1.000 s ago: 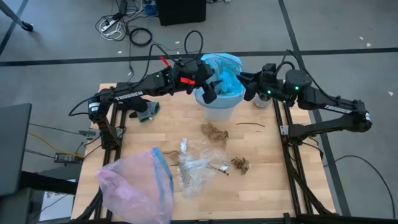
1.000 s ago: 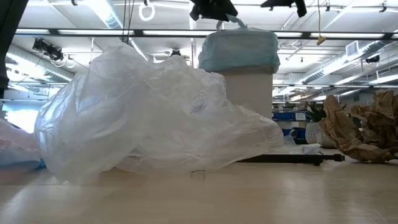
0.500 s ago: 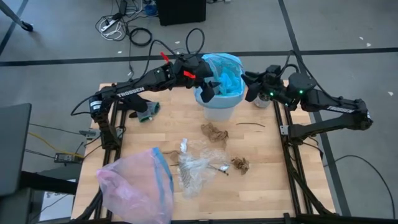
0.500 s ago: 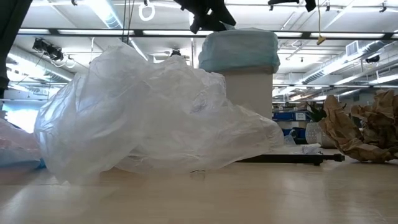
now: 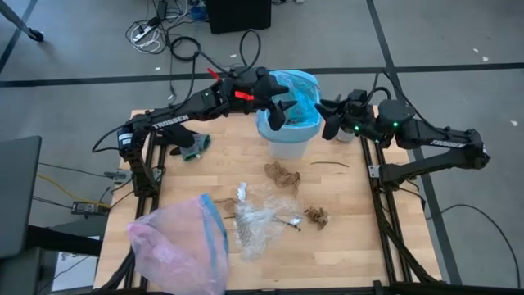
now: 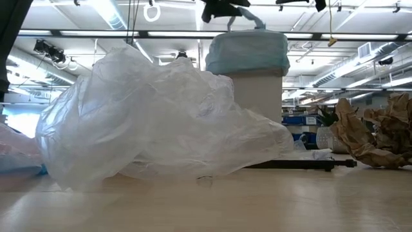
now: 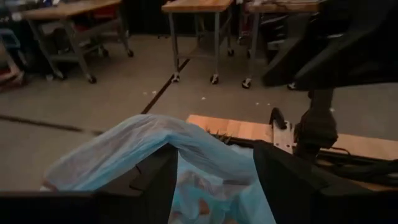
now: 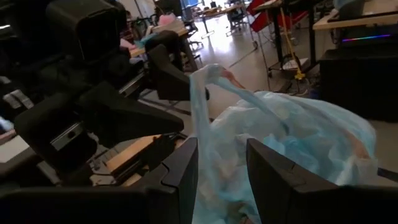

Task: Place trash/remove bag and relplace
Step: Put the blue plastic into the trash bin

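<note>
Blocking most of the low view, a heap of crumpled clear plastic wrappers (image 6: pixel 161 122) hides the lower part of the white bin (image 6: pixel 256 96), and both grippers are cut off at that picture's upper edge. From above, the bin's inside is seen, lined with the light-blue bag (image 5: pixel 295 94) bunched over its rim.

The left gripper (image 5: pixel 277 111) reaches in from the left over the bin mouth; its wrist view shows a raised fold of the bag (image 7: pixel 168 143) between its fingers. The right gripper (image 5: pixel 332 123) hangs just beside the bin's right rim; in its wrist view a strip of the bag (image 8: pixel 217 124) runs between its fingers, but whether they actually press it I cannot tell.

On the wooden surface (image 5: pixel 352 246) lie crumpled brown paper, a thin twig (image 5: pixel 330 164) and the wrappers (image 5: pixel 258 221). A pink bag (image 5: pixel 176 246) hangs partly off the near left corner.
</note>
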Robot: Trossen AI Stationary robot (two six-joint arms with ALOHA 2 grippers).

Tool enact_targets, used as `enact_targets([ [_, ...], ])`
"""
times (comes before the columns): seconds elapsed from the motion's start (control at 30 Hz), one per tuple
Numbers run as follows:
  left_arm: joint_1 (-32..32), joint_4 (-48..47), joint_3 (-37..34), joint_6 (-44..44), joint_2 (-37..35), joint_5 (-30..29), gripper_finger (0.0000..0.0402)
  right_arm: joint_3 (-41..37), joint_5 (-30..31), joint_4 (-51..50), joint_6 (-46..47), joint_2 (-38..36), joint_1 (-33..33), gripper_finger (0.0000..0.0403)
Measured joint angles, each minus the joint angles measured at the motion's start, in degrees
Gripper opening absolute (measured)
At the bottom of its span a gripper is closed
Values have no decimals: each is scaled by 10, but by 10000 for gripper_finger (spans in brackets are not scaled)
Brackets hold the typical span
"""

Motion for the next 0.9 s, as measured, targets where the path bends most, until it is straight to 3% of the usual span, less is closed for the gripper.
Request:
enact_targets([
  [0.13, -1, -5, 0, 26, 0, -1, 218, 0, -1, 0, 0, 0, 3, 125],
  [0.33, 20, -153, -1, -57, 1, 41, 218, 0, -1, 0, 1, 0, 3, 125],
  [0.4, 19, -153, -2, -64, 1, 45, 218, 0, -22, 2, 1, 2, 2, 125],
  [0.57, 15, -98, -1, -64, 0, 51, 218, 1, -141, 3, -18, 36, -31, 124],
  [0.9, -15, -87, -3, -40, 0, 53, 218, 0, -199, 66, -34, 66, -92, 130],
])
